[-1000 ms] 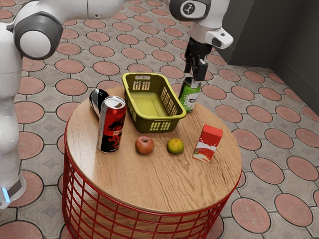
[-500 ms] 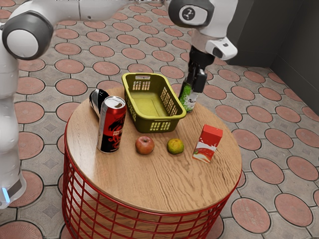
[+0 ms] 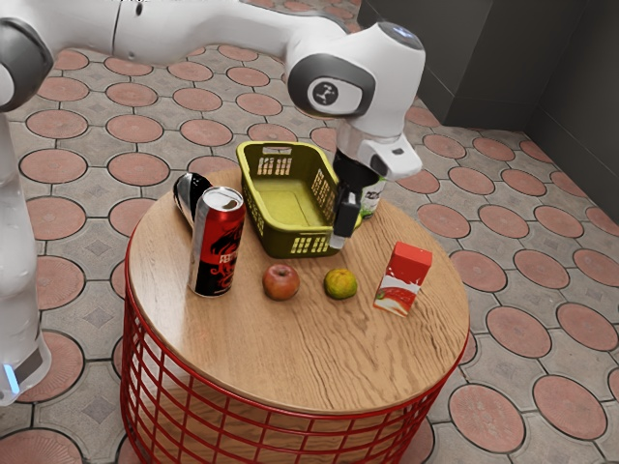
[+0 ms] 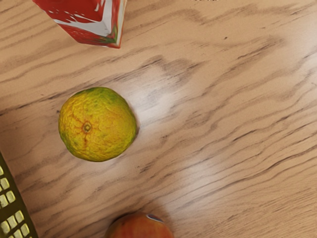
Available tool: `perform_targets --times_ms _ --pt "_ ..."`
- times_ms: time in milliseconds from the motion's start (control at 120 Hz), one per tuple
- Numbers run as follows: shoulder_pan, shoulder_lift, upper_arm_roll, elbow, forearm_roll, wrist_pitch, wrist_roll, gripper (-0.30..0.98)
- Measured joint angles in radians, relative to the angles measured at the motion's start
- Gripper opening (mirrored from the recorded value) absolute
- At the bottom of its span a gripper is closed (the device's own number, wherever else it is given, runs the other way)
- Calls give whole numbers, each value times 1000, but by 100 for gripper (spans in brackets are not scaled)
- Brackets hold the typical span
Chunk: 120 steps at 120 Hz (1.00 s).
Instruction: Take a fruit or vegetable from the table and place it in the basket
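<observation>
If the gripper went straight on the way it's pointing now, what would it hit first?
Probably the tangerine, which lies below the gripper in the exterior view. Depth is hard to judge there, so it might meet the wooden table beside the fruit instead.

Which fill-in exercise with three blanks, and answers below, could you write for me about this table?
On the table, the apple and the citrus fruit make ____ fruits. Of these two, the red carton stands nearer the ____. Of the same two, the tall can stands nearer the ____.
Missing words: two; citrus fruit; apple.
</observation>
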Motion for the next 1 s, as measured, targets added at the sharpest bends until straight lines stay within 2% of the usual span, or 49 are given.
perform_targets --times_ms 325,483,1000 --pt "-1 10 -1 -100 4 96 220 69" --pt "-4 32 -31 -127 6 148 305 69" --pt "18 53 -30 -143 50 194 464 69"
